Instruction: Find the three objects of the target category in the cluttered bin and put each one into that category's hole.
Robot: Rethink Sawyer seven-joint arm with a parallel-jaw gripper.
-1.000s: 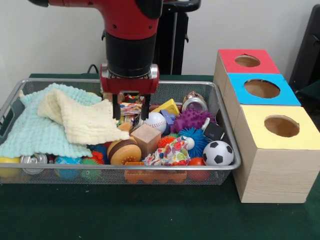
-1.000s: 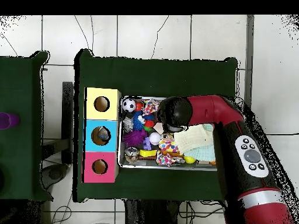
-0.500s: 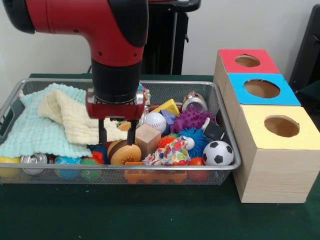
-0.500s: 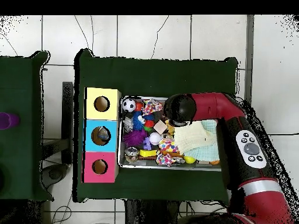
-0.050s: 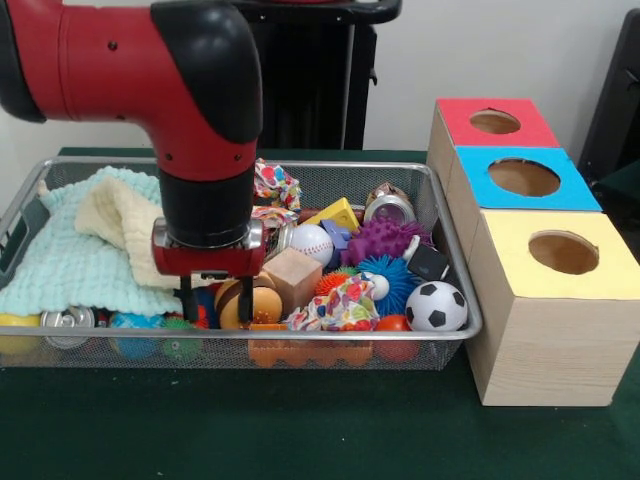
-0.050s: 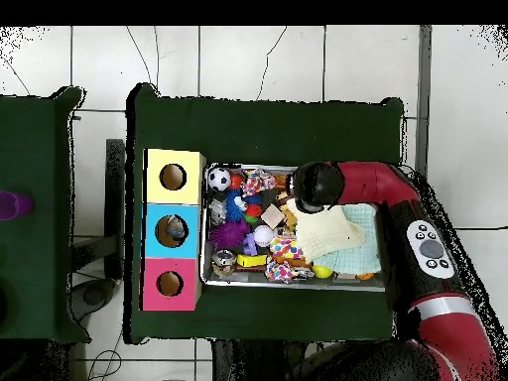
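Observation:
My gripper (image 5: 216, 314) is open and lowered into the wire bin (image 5: 440, 352), near its front wall. Its right finger (image 5: 243, 303) stands in front of a round brown-and-orange toy (image 5: 264, 303); its left finger (image 5: 189, 305) is down beside a green spiky ball. Touching or not, I cannot tell. To the right lie a wooden cube (image 5: 294, 277), a baseball (image 5: 312, 243) and a soccer ball (image 5: 436, 306). In the overhead view the arm's head (image 6: 316, 187) hides the gripper. The three boxes with holes are red (image 5: 495, 122), blue (image 5: 524, 177) and yellow (image 5: 563, 252).
Mint (image 5: 60, 265) and cream (image 5: 120, 222) towels cover the bin's left half. A purple spiky ball (image 5: 385, 240), a blue spiky ball (image 5: 385, 272), a yellow block (image 5: 336, 213), a can (image 5: 390, 208) and patterned cloth toys (image 5: 345, 304) crowd the right half.
The arm has moved left and toward the bin's front wall, and the gripper has dropped lower among the toys. A patterned cloth at the back now shows. The fingers stay spread.

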